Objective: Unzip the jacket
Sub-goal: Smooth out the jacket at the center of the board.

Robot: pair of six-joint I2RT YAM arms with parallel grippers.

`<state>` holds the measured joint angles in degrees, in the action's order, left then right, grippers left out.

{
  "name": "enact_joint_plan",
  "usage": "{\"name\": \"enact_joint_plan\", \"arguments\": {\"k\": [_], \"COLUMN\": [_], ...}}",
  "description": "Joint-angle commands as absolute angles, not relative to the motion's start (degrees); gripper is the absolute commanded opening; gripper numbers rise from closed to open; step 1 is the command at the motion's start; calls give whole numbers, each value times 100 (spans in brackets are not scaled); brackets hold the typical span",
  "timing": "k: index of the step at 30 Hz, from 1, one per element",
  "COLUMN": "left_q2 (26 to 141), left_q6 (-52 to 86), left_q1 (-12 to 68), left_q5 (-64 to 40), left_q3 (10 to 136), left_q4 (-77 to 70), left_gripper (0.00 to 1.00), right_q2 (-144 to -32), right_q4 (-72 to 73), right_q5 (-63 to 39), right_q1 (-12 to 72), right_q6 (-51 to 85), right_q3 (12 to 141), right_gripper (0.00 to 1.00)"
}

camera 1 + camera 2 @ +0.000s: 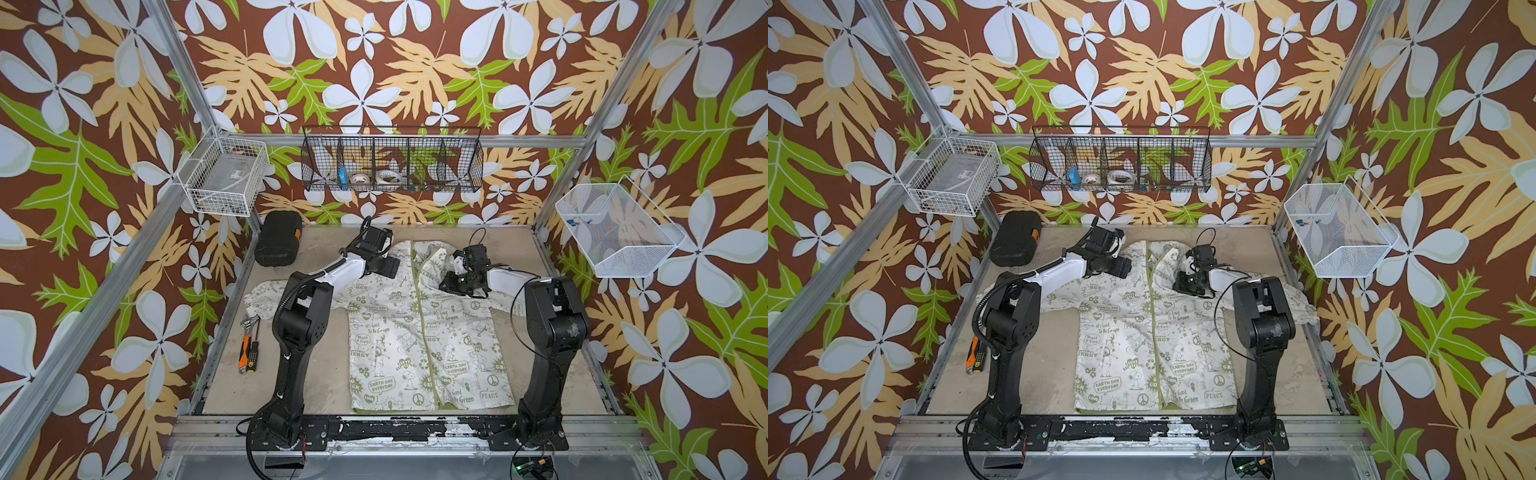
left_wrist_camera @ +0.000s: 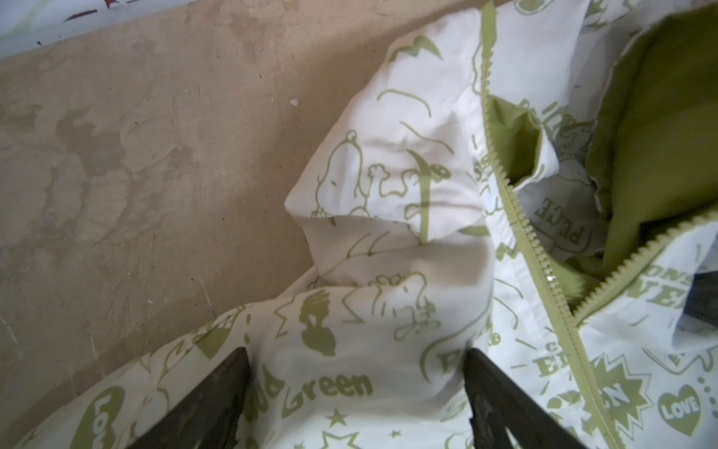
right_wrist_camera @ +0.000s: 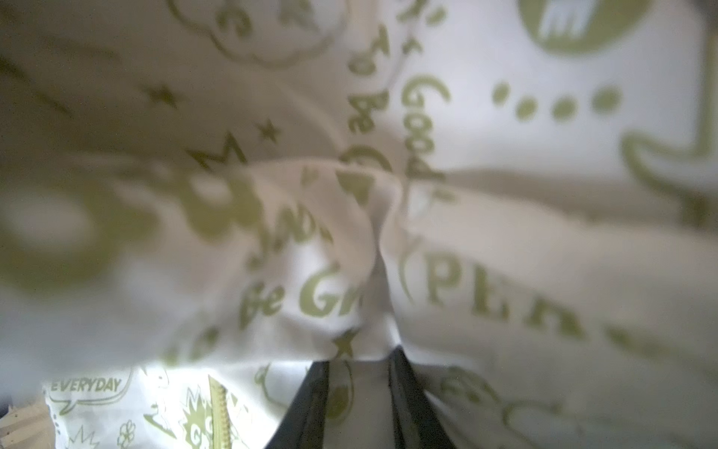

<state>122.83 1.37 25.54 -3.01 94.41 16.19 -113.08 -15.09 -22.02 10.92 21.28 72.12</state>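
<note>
My right tool (image 3: 359,361) was opening at the jacket (image 1: 390,332); left tool (image 2: 355,352), jaws apart, hung just left of the near-far zipper (image 1: 420,316).

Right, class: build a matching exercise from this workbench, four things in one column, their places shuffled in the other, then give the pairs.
1 jacket
2 tape rolls
3 black case
4 hand tools

A in the black wire basket
B far left corner of the table
C laid out mid-table
D near the table's left edge

Pairs: 1-C, 2-A, 3-B, 4-D
</note>
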Motion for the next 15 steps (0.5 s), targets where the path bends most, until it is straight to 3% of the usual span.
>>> {"name": "enact_joint_plan", "arguments": {"k": [1,6,12,15], "left_q2": [11983,11939,12575,12732], "left_q6": [-146,-523,-834,-857], "left_q1": [2559,2558,2541,2507], "left_q5": [-426,-184,-16,-77], "left_q3": [9212,9667,10930,11156], "left_q4": [858,801,1373,1389], "left_gripper": [88,95,97,97], "right_q2": [-10937,-11225,-13055,-13738], "right_q4": [-1771,-2094,-3015,-2976], "right_q5": [-1889,-1928,-2151,-2489], "right_q1": [1043,716,396,396], "right_q6": [2024,1987,1925,1899], "right_q3": [7477,8952,11343,11906], "right_gripper": [51,65,71,76]}}
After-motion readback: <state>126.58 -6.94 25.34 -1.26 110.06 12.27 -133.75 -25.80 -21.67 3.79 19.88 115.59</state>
